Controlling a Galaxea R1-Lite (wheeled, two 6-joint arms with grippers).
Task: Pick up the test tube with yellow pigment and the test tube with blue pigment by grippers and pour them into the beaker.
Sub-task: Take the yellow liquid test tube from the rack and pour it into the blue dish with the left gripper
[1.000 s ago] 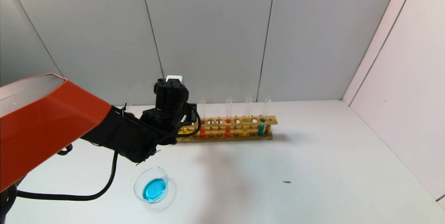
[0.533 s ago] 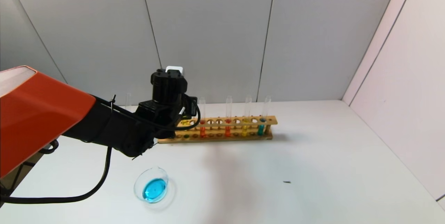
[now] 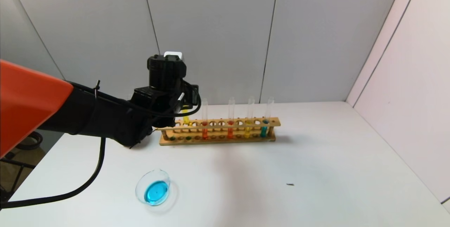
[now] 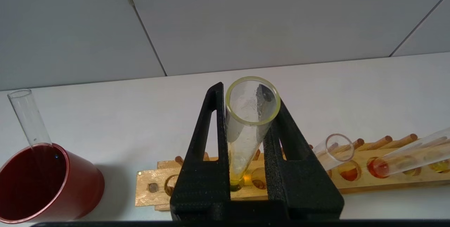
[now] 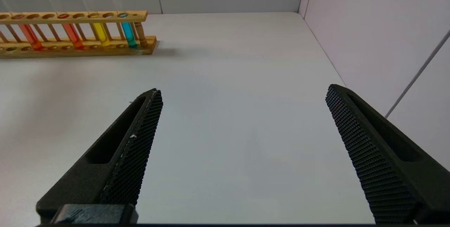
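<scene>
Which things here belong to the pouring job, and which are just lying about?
Job: left tool gripping the yellow-pigment tube; beaker holding blue liquid; right tool, open, idle.
Lying about: wooden rack; teal tube in it; red cup; empty tube in it.

We see a white desk set into a corner, its far edge meeting a grey wall of tall panels divided by thin dark seams. On the right a paler, pinkish-white wall runs along the desk's side. Soft, even light leaves faint shadows on the desk, and a small dark speck lies on it.
</scene>
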